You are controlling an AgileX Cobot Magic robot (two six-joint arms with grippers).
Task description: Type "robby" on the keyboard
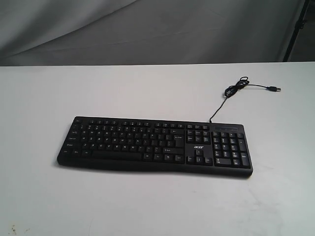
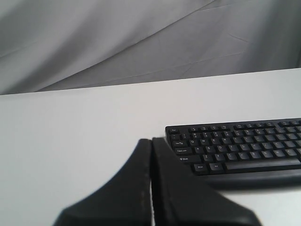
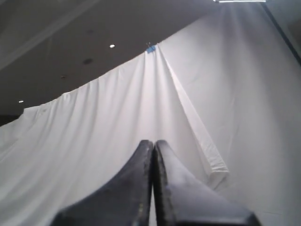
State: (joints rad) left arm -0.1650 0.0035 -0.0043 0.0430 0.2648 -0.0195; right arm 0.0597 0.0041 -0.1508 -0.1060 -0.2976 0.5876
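The black acer keyboard (image 1: 155,144) lies flat across the middle of the white table (image 1: 147,201), number pad at the right, its thin USB cable (image 1: 236,88) looping off behind it. In the left wrist view the keyboard's (image 2: 237,147) left end shows beside my left gripper (image 2: 151,140), which is shut and empty, held off the keys at that end. My right gripper (image 3: 154,142) is shut with nothing in it and points up at a white curtain; the keyboard is out of that view. Neither gripper shows in the exterior view.
A grey-white curtain (image 1: 147,29) hangs behind the table. A dark stand leg (image 1: 297,29) rises at the far right. The USB plug (image 1: 273,89) rests on the table behind the keyboard's right end.
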